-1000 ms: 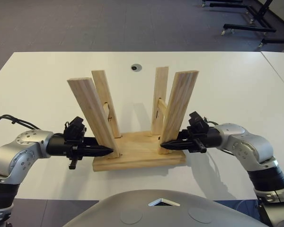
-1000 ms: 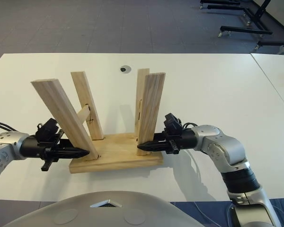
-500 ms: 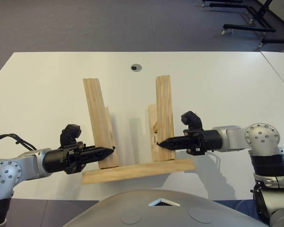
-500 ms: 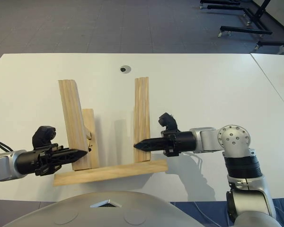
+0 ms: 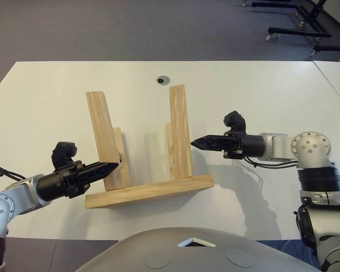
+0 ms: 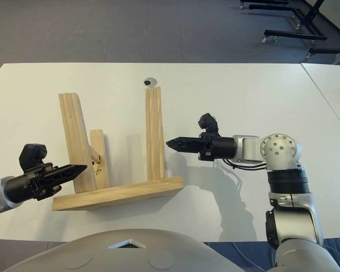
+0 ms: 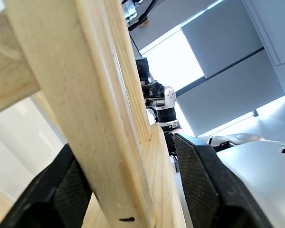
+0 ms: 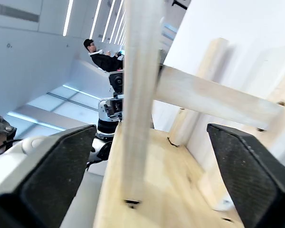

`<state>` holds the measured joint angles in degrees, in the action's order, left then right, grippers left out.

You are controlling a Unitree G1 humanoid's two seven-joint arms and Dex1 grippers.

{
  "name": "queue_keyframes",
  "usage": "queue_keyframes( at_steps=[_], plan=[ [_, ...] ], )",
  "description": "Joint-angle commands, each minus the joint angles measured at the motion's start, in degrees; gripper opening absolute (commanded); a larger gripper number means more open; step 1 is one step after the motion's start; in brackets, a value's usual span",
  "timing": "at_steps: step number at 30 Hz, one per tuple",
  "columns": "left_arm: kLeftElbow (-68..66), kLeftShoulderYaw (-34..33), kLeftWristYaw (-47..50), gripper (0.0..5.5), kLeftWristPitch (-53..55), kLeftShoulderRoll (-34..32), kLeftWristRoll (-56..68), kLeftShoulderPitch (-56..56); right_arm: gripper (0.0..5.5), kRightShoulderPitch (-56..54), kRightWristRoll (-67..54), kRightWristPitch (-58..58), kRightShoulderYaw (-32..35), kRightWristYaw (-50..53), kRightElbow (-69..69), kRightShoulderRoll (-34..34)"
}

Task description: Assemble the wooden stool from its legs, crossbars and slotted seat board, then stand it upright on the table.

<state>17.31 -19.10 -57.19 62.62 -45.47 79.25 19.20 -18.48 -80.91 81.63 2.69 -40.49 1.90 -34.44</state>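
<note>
Head views: stool (image 5: 180, 136) lies near the front edge of the table (image 5: 260, 90), seat (image 5: 130, 195) on edge. Unclear whether the far legs rest down. Left gripper (image 5: 112, 166) and right gripper (image 5: 195, 143) flank it.

Likely rigid, lightish wood with possibly loose joints. Hold the legs near the seat.

Left wrist: fingers (image 7: 71, 190) spread astride a leg (image 7: 85, 118).

Right wrist: fingers (image 8: 52, 175) wide apart, touching nothing. The ends of the crossbar (image 8: 213, 99) are partly hidden.

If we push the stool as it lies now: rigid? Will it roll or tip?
Likely stiff: the stool shows legs, crossbar and seat board joined as one frame. Probably won't roll: flat-faced boards, seemingly lying on its side on the table. A push at one leg's end may pivot it rather than slide it.
</note>
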Motion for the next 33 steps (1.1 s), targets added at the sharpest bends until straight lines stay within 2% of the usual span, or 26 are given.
queue_keyframes(
  at_steps=[1,4,12,18,22,25,28,33],
  plan=[
    [-0.1,2.1,-3.3,2.68,0.1,-0.9,-2.8,-1.0,5.02,-0.1,-6.0,1.0,1.9,6.8,3.8,1.5],
    [-1.4,1.8,-3.4,2.68,1.0,-1.3,-3.1,-2.0,5.38,0.1,-9.0,0.4,2.0,10.3,4.2,2.0],
    [-2.2,2.5,-10.0,2.68,-0.4,-5.7,-9.6,1.1,5.38,0.4,-13.9,-1.2,1.3,15.2,4.2,1.2],
    [-0.7,-2.9,-12.6,2.68,-4.6,-5.0,-12.4,4.4,5.38,-1.6,-13.7,-4.1,2.1,15.2,3.8,1.9],
    [-1.5,-8.9,-14.1,2.68,-10.3,-4.5,-15.6,6.2,5.38,-3.9,-9.7,-8.7,3.8,14.1,4.8,2.9],
    [-3.0,-11.8,-16.9,2.68,-14.7,-5.5,-20.2,9.0,5.38,-2.7,-6.0,-10.9,5.6,10.7,6.9,1.0],
    [-4.6,-12.8,-19.6,2.68,-20.7,-5.9,-26.6,11.2,5.38,9.2,-1.5,-14.1,13.9,-0.6,15.5,-6.7],
    [-7.5,-11.8,-20.9,2.68,-27.8,-6.9,-35.3,12.3,5.38,16.4,18.7,-29.6,9.1,-19.8,10.3,-12.0]
  ],
)
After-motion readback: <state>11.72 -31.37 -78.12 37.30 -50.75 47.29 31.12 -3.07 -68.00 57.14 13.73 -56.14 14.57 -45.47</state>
